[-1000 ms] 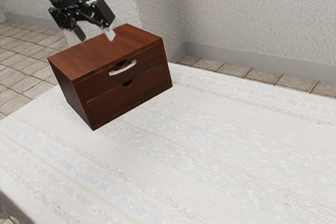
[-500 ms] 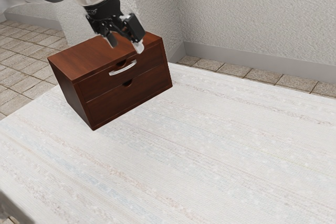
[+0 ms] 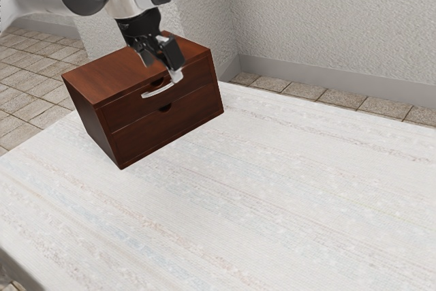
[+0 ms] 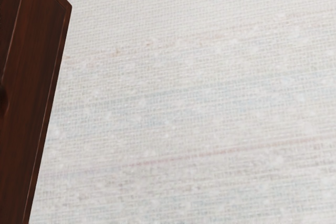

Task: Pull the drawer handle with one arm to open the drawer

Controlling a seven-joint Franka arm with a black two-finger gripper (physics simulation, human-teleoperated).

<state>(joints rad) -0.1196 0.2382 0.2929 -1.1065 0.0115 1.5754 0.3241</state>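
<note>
Bench (image 3: 286, 189) w/ pale, whitish woven-looking top and faint reddish & bluish streaks takes up the lower and right part of the exterior frame; in the wrist view the bench (image 4: 199, 103) shows the same weave close up. Rough grey-white stucco wall (image 3: 327, 11) runs across the top, w/ a corner approx. upper centre and a grey baseboard (image 3: 340, 76) along its foot. Beige tiled floor (image 3: 27, 93) at the left edge, plus a thin strip of tiles btwn baseboard & bench at right.
</note>
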